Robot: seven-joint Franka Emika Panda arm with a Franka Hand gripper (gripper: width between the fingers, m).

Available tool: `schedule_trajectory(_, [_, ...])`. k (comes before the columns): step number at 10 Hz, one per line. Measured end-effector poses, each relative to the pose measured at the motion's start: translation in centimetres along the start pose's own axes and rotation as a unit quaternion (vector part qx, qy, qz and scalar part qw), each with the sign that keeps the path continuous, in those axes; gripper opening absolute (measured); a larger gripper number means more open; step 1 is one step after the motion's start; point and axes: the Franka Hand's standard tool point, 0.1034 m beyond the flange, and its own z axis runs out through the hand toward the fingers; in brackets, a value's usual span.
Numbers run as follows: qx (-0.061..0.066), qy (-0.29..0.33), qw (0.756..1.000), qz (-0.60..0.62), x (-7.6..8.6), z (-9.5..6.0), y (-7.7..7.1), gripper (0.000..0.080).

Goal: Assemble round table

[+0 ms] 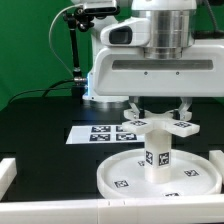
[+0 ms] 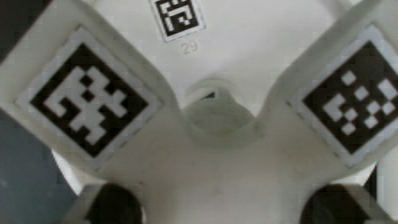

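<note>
while the hand [image 1: 159, 112] hangs above the near edge of the bench [image 1: 40, 125], its fingers sit on either side of the cross-shaped piece [image 1: 155, 124], clamped on it as far as i can tell. that piece tops the cylinder leg [image 1: 157, 151], upright in the round disc [image 1: 112, 173]. the marker board [image 1: 92, 133] lies behind.

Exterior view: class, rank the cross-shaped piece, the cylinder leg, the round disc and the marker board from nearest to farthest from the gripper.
1. Cross-shaped piece: right at the gripper, between its fingers.
2. Cylinder leg: upright directly beneath the cross-shaped piece.
3. Round disc: on the table, under the leg.
4. Marker board: flat on the table, toward the exterior view's left.
</note>
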Motion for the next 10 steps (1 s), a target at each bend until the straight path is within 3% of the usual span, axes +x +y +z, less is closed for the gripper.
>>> schedule_trajectory(4, [0.008, 0.013, 0.965, 0.263, -0.12, -0.06, -0.06, 0.0442])
schedule_trajectory(9, [0.033, -0.002, 0.841, 0.54, 0.1, 0.04, 0.08, 0.0442])
schedule_trajectory(10, [0.034, -0.002, 0.83, 0.557, 0.11, 0.02, 0.07, 0.0442])
